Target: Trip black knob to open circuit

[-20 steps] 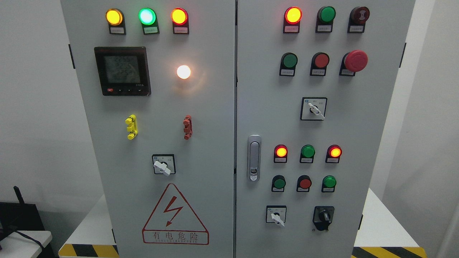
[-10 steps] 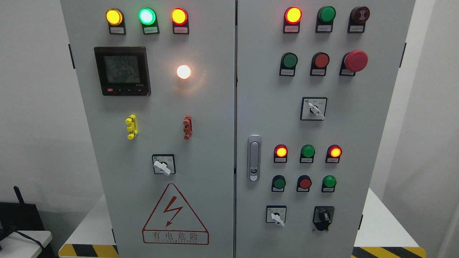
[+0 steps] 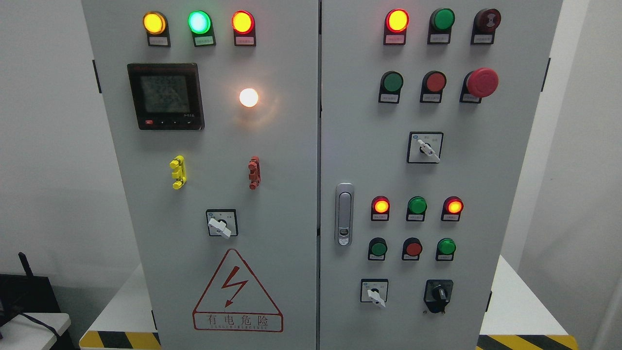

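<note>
Head view, straight on to the grey control cabinet (image 3: 291,146), two doors side by side, standing on a white base with yellow-and-black hazard stripes (image 3: 119,339) along its lower edge. No robot hand or arm shows anywhere, so whether the fingers are apart or together I cannot tell.

Down at the lower right of the right door sits the black knob (image 3: 439,293), on its black plate, with nothing touching it. Its pointer runs roughly up and down, tipped slightly to one side. Just to its left is a white-handled selector switch (image 3: 374,293), its handle angled down to the right.

Above those, a row of three push buttons, then three lamps: the red lamp (image 3: 381,206) glowing, the green lamp (image 3: 417,205) between them dark, another red one lit at the right. Higher still, the big red mushroom button (image 3: 482,81) juts out. The silver door latch (image 3: 344,214) sits at the right door's left edge.

On the left door, the meter display (image 3: 165,96) is lit, a white lamp (image 3: 249,97) shines bright beside it, and the red lightning warning triangle (image 3: 237,291) fills the bottom.
</note>
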`<state>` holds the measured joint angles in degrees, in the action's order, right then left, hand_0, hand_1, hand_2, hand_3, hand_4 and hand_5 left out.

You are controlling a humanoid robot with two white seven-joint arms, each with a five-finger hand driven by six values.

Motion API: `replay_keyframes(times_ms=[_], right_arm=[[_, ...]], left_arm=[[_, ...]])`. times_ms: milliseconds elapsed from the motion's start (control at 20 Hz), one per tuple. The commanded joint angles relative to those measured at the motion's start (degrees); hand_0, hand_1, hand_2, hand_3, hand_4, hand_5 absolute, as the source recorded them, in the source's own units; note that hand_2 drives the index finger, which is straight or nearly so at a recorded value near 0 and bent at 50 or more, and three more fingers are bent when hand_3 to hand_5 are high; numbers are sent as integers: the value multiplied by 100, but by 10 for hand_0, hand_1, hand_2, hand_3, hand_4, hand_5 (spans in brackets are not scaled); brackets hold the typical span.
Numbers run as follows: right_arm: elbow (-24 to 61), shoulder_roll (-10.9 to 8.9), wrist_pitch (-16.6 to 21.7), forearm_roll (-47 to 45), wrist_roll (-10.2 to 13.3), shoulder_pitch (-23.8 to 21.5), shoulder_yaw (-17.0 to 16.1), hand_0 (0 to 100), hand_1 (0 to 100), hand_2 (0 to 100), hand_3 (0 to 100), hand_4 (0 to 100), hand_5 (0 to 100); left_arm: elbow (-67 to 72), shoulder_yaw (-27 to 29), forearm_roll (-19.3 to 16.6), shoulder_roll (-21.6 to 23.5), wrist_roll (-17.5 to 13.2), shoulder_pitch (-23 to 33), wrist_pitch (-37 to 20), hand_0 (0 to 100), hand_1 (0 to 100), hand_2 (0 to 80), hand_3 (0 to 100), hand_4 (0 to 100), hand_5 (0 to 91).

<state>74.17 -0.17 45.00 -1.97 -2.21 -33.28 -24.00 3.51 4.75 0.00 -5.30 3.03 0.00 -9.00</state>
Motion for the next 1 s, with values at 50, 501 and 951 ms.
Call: replay_keyframes(times_ms=[50, 501, 951], right_arm=[[1416, 35, 696, -6, 115, 488, -236, 338, 578, 280, 624, 711, 830], [1688, 9, -192, 38, 264, 1279, -280, 335, 589, 310, 642, 703, 827], [1935, -35, -1080, 486, 458, 1754, -210, 312, 626, 311, 685, 745, 910]], left_arm=[[0, 0, -184, 2, 4, -53, 4, 120, 389, 0, 0, 0, 0], [0, 0, -185, 2, 4, -44, 4, 120, 389, 0, 0, 0, 0], [0, 0, -185, 2, 4, -44, 4, 120, 389, 0, 0, 0, 0]])
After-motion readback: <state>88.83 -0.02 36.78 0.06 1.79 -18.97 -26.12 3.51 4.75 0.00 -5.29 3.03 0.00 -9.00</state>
